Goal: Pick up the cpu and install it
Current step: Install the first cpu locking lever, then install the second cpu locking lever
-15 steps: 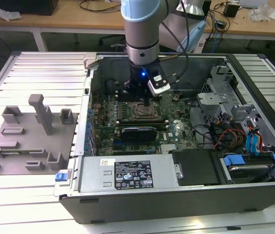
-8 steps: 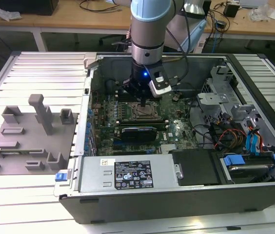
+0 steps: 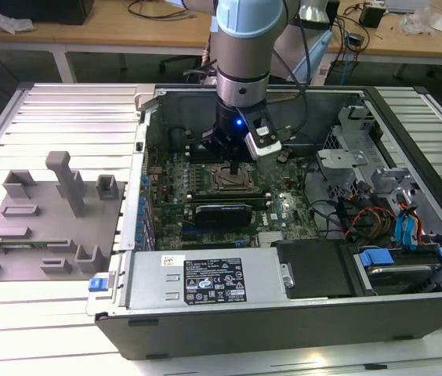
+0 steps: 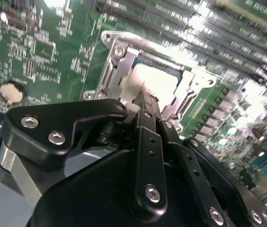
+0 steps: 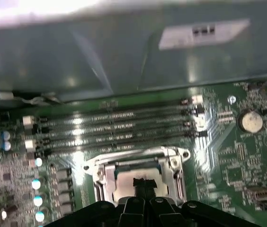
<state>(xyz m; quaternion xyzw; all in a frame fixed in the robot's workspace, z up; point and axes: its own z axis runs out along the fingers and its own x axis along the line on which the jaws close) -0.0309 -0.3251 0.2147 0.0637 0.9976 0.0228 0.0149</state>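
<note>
I am holding the gripper [image 4: 145, 101] low over the socket [image 3: 229, 178] on the motherboard [image 3: 280, 192]. The cpu [image 4: 155, 80] is lying inside the socket frame, so placement looks largely done. The jaws are shut and not gripping it.

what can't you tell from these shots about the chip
- Whether the cpu lies fully flat in the socket frame: its near edge is hidden behind the gripper in the first wrist view.
- The cpu in the exterior view: the arm stands over the socket.
</note>
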